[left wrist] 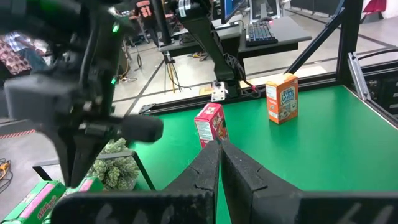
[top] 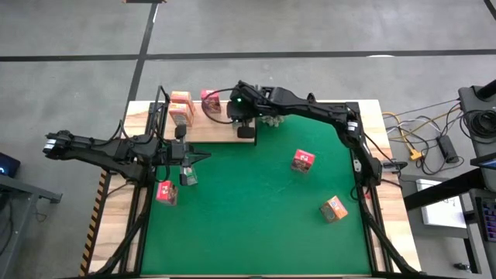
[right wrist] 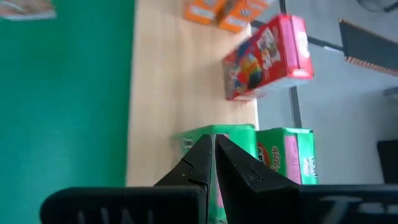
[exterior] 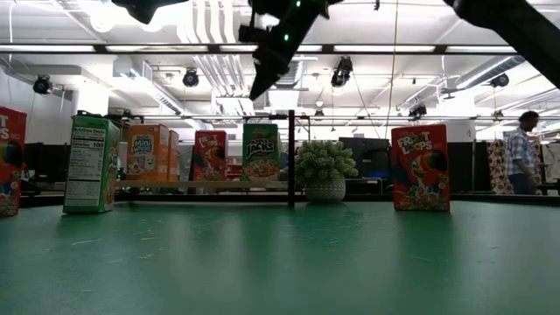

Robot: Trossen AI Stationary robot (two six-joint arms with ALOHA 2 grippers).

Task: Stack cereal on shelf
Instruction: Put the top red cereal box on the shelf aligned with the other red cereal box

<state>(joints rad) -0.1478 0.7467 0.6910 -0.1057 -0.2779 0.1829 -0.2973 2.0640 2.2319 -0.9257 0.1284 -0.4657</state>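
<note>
1. Shelf (top: 217,128): light wood board at the far edge of the green mat (top: 256,209), left of centre.
2. Cereal on shelf: two orange boxes (top: 181,107), one pink-red box (top: 210,101), two green boxes (right wrist: 283,155).
3. Cereal on mat: pink-red box (top: 302,161) right of centre, orange box (top: 334,208) near right, pink-red box (top: 166,192) at left.
4. Right gripper (right wrist: 212,152): above the shelf over the green boxes, fingers together, holding nothing.
5. Left gripper (left wrist: 220,158): above the mat's left side, fingers together, empty.
6. Plant (exterior: 325,172): beside the shelf's right end.

Grey concrete floor (top: 256,27), ceiling strip lights (exterior: 420,48), ducts overhead.
</note>
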